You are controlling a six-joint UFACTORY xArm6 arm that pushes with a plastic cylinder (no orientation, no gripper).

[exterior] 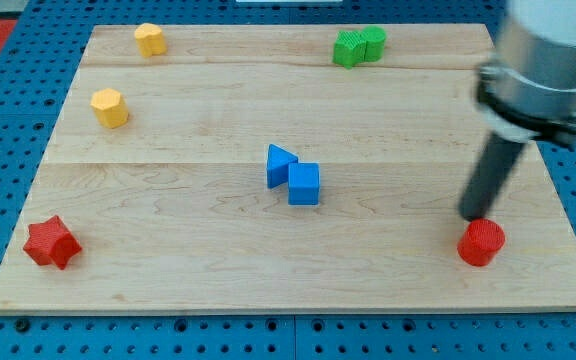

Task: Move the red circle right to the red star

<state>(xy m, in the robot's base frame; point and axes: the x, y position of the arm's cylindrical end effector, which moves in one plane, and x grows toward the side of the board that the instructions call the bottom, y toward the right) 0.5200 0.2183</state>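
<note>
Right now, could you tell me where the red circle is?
The red circle sits near the board's bottom-right corner in the camera view, just below my tip.

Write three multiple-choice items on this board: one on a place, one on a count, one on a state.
1. Where is the red star?
A. view's bottom left
B. view's top right
C. centre

2. How many yellow blocks?
A. one
B. two
C. four

3. My tip is:
A. among the green blocks
B. just above the red circle in the view
C. beside the star

Key: 1 A, it sits by the board's bottom-left corner. 2 B, one at the top left, another below it. 3 B, the rod ends at the circle's upper-left edge.
</note>
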